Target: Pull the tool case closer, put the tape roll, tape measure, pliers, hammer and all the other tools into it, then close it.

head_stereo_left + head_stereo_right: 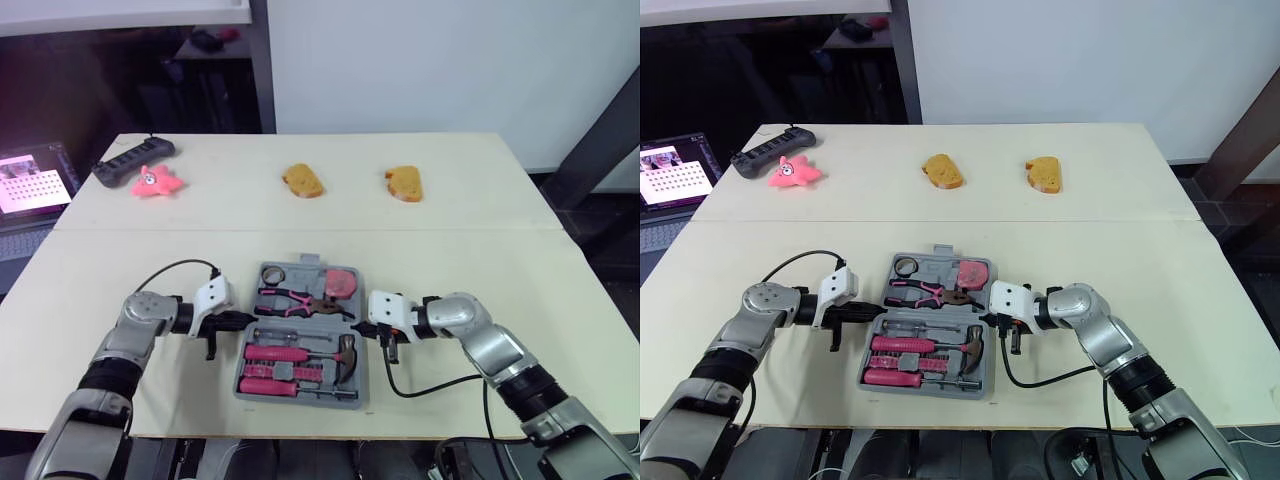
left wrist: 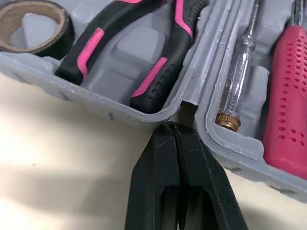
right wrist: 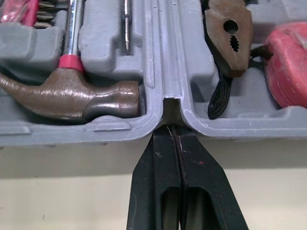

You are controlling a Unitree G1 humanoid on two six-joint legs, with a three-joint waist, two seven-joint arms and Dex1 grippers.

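Both closed, left tool (image 2: pixel 175 128), right tool (image 3: pixel 173 130) touch tool case (image 3: pixel 163 57).

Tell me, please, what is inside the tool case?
In the tool case, the far half holds tape roll, pliers, tape measure; the near half, hammer and screwdrivers. Anything beneath them is covered.

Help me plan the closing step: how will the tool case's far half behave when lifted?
Likely stiff: the tool case is moulded plastic, so the half should swing as one piece. Probably heavy for its size, holding pliers and tape measure. Those may slip out once it tilts.
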